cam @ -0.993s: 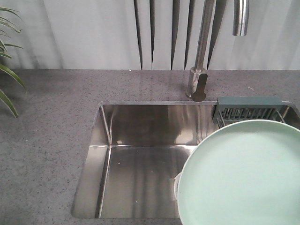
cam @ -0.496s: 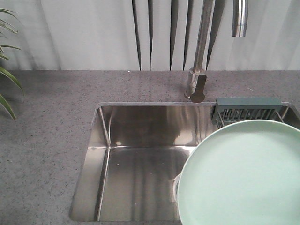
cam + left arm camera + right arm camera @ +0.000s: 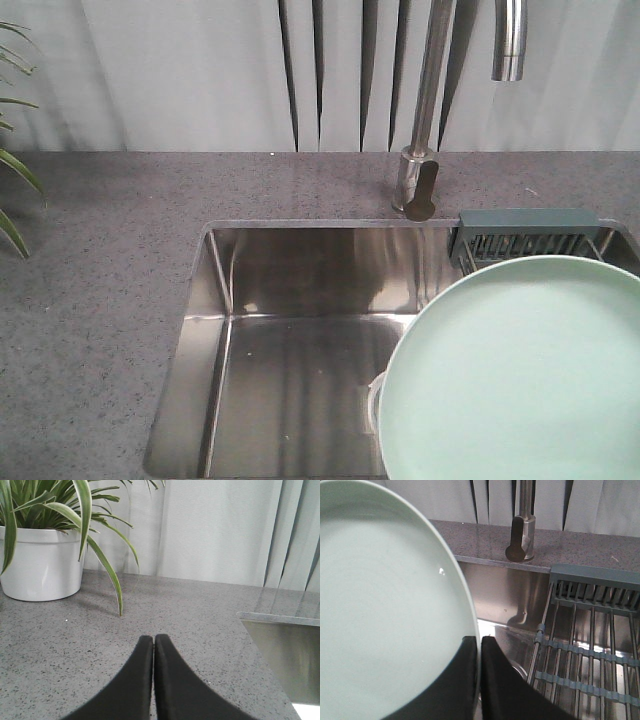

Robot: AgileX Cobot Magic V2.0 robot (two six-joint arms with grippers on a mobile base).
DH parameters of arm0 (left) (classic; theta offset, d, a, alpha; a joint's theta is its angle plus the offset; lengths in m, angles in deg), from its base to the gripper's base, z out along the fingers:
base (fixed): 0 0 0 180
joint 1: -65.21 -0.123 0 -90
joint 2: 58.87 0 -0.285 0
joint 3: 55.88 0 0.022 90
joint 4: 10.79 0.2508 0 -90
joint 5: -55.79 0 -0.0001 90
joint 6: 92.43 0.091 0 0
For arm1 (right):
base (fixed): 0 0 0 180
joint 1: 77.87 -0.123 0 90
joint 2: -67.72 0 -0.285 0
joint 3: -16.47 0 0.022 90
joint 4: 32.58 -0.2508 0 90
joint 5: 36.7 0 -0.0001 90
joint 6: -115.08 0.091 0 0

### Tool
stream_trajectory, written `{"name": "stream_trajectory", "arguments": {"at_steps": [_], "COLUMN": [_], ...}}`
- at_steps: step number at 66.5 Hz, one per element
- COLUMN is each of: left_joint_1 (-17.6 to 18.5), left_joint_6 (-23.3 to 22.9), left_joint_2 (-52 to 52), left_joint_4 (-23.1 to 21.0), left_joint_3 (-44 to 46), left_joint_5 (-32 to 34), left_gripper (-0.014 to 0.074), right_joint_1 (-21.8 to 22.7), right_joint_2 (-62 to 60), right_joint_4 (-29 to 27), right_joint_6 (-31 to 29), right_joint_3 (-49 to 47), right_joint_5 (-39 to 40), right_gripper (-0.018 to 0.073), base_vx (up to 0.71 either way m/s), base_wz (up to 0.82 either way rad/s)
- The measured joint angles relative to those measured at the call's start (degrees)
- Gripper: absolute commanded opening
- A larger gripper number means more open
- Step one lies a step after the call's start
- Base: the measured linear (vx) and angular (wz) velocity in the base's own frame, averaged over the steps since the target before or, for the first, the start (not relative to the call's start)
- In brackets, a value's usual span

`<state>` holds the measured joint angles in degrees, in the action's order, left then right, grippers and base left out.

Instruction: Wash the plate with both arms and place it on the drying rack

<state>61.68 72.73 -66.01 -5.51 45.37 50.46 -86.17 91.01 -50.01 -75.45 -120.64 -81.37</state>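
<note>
The pale mint-green plate [image 3: 515,375] fills the lower right of the front view, held up over the right side of the steel sink [image 3: 300,340]. In the right wrist view the plate [image 3: 385,605] stands on edge, its rim pinched between the black fingers of my right gripper [image 3: 479,641], which is shut on it. The drying rack [image 3: 590,645] of steel rods and grey-teal ends lies to the right of the plate; its caddy [image 3: 527,235] shows behind the plate's top edge. My left gripper [image 3: 153,640] is shut on nothing, above the grey counter [image 3: 190,625] left of the sink.
A steel faucet [image 3: 425,110] with a lever rises behind the sink, its spout [image 3: 510,40] above the plate. A white pot with a green plant [image 3: 42,562] stands on the counter's far left. The sink's edge [image 3: 277,617] lies to the right of my left gripper. Pale curtains hang behind.
The background in the front view has shifted slightly left and down; the plate keeps the same place in the frame.
</note>
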Motion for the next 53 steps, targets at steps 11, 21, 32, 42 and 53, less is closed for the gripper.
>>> {"name": "stream_trajectory", "arguments": {"at_steps": [11, 21, 32, 42, 53], "left_joint_1": [0.00, 0.00, 0.00, 0.00, 0.00], "left_joint_6": [0.00, 0.00, 0.00, 0.00, -0.06], "left_joint_2": [0.00, 0.00, 0.00, 0.00, 0.00], "left_joint_4": [0.00, 0.00, 0.00, 0.00, -0.06], "left_joint_3": [0.00, 0.00, 0.00, 0.00, 0.00], "left_joint_5": [0.00, 0.00, 0.00, 0.00, 0.00], "left_gripper": [-0.0006, -0.0006, -0.0006, -0.0006, -0.0006], "right_joint_1": [0.00, 0.00, 0.00, 0.00, 0.00], "right_joint_2": [0.00, 0.00, 0.00, 0.00, 0.00], "right_joint_4": [0.00, 0.00, 0.00, 0.00, 0.00], "right_joint_6": [0.00, 0.00, 0.00, 0.00, 0.00], "right_joint_3": [0.00, 0.00, 0.00, 0.00, 0.00], "right_joint_5": [0.00, 0.00, 0.00, 0.00, 0.00], "right_gripper": [-0.0005, -0.0005, -0.0005, -0.0005, -0.0005], "base_vx": [0.00, 0.00, 0.00, 0.00, 0.00], "base_wz": [0.00, 0.00, 0.00, 0.00, 0.00]}}
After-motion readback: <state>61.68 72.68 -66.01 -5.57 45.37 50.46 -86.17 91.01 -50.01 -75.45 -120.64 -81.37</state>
